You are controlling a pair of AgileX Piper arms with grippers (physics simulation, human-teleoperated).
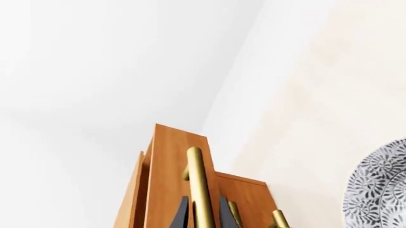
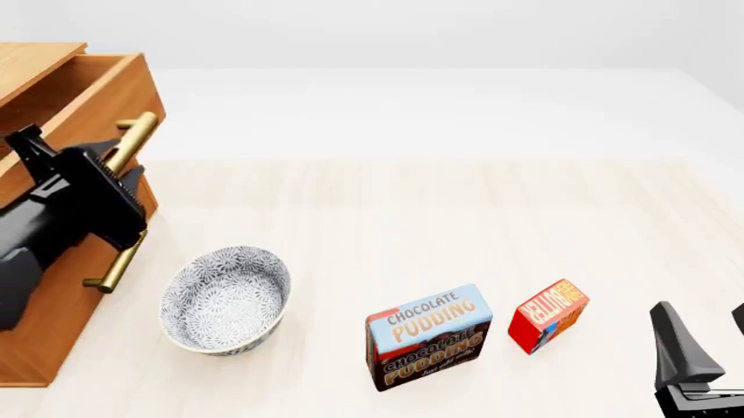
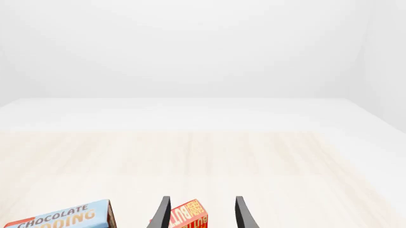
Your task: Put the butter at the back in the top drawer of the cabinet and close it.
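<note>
The cabinet [image 2: 47, 331] stands at the left edge of the table, and its top drawer [image 2: 117, 91] is pulled partly out. My left gripper [image 2: 125, 170] is shut on that drawer's brass handle [image 1: 198, 180], with a dark finger [image 1: 182, 213] on each side of the bar. The butter [image 2: 549, 315], a small red box, stands at the front right beside the pudding box. My right gripper [image 2: 701, 306] is open, low and to the right of the butter. In the right wrist view the butter [image 3: 190, 216] shows between the spread fingers [image 3: 243, 213], a little ahead of them.
A patterned grey bowl [image 2: 226, 300] sits just right of the cabinet's front. The chocolate pudding box [image 2: 428, 335] stands between the bowl and the butter. The two lower drawers are shut, and their handles [image 2: 117, 266] stick out.
</note>
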